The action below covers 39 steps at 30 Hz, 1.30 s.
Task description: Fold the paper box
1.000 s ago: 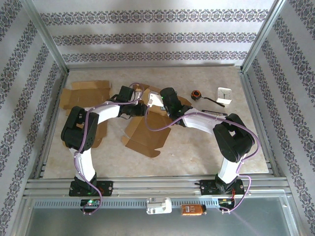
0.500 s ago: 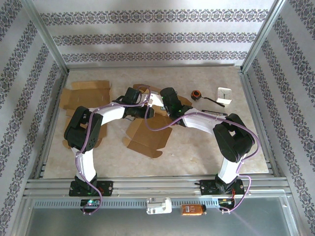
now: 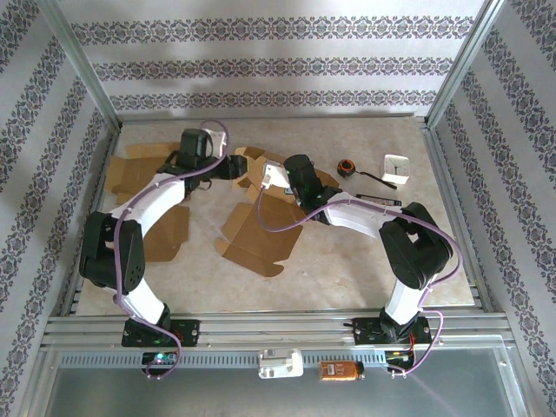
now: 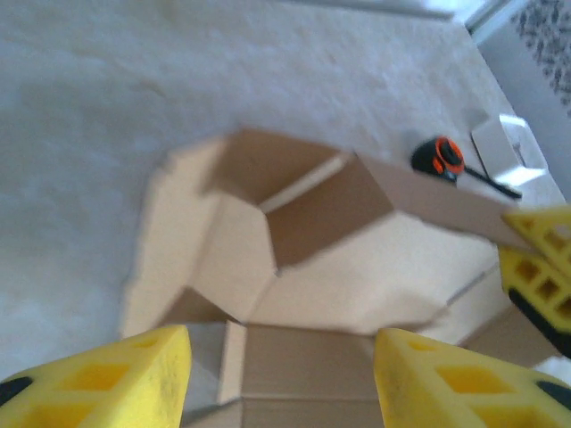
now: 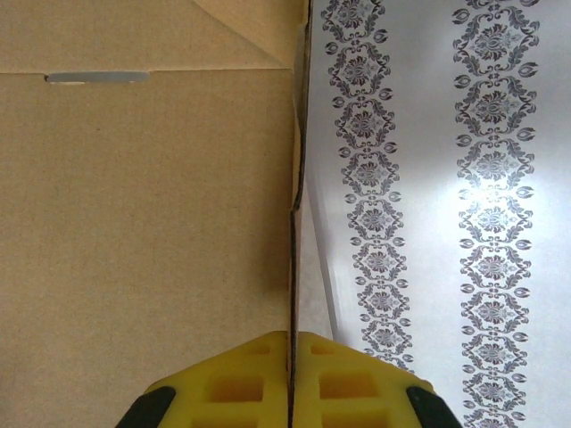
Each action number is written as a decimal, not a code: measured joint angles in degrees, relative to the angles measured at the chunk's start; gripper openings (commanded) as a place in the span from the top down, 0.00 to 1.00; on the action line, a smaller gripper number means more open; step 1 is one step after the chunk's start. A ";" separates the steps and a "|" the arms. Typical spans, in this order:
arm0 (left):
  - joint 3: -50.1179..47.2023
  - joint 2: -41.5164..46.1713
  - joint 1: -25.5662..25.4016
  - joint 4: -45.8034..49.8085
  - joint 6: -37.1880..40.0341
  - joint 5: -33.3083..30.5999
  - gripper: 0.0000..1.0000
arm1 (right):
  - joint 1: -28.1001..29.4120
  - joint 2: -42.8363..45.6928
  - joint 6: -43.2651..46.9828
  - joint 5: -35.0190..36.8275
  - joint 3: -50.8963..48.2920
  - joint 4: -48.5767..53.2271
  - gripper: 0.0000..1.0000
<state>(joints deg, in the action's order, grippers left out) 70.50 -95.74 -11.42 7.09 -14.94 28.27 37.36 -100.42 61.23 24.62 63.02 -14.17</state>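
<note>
- The paper box (image 3: 256, 230), a brown cardboard blank only partly raised, lies around the middle of the table (image 3: 347, 261). Its near panels lie flat, while its far panels stand up at angles.
- The right gripper (image 3: 265, 182) sits just beyond the table's middle. Its yellow fingers (image 5: 241, 379) are pressed together on the thin edge of an upright box flap, seen edge-on in the right wrist view.
- The left gripper (image 3: 243, 167) hangs over the far part of the box, toward the table's back edge. Its jaws are apart and nothing is between them; the left wrist view shows the folded panels below the gap.
- In the left wrist view the right gripper's fingers (image 4: 535, 259) pinch the flap at the box's right side.
- A black and orange tape measure (image 3: 347, 166) rests at the table's back right, with a small white square item (image 3: 396, 168) just beyond it towards the right edge.
- More flat cardboard (image 3: 148, 169) lies at the table's back left.
</note>
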 measured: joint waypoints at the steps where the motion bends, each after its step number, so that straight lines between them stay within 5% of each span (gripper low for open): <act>1: 1.62 -0.83 1.20 1.20 1.01 1.05 0.41 | 0.00 0.11 -0.02 0.02 -0.13 0.04 0.94; 12: 17.66 -16.11 3.89 14.58 13.49 8.02 0.43 | 0.00 1.09 -0.02 0.20 -0.59 0.26 0.94; 24: 20.28 -21.77 2.64 16.31 16.44 13.31 0.81 | 0.15 1.29 -0.28 0.22 -0.59 0.46 0.93; 25: 20.28 -21.77 2.40 16.28 16.87 13.18 0.83 | 0.28 1.29 -0.50 0.31 -0.59 0.59 0.91; 28: 19.26 -21.59 1.81 14.78 18.91 11.37 0.88 | 0.79 1.62 -2.29 0.33 -0.59 1.81 0.51; 32: 14.93 -19.93 1.62 10.56 23.23 9.62 1.00 | 1.88 5.22 -9.92 -2.95 0.39 10.32 0.22; 39: 13.88 -19.10 1.60 5.77 28.02 8.31 1.00 | -3.87 16.70 -40.50 -21.29 11.85 28.57 0.17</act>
<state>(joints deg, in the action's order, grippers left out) 84.38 -114.85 -9.82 12.86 13.08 36.58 33.50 -83.72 20.73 3.33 74.87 14.39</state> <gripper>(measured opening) 0.043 0.822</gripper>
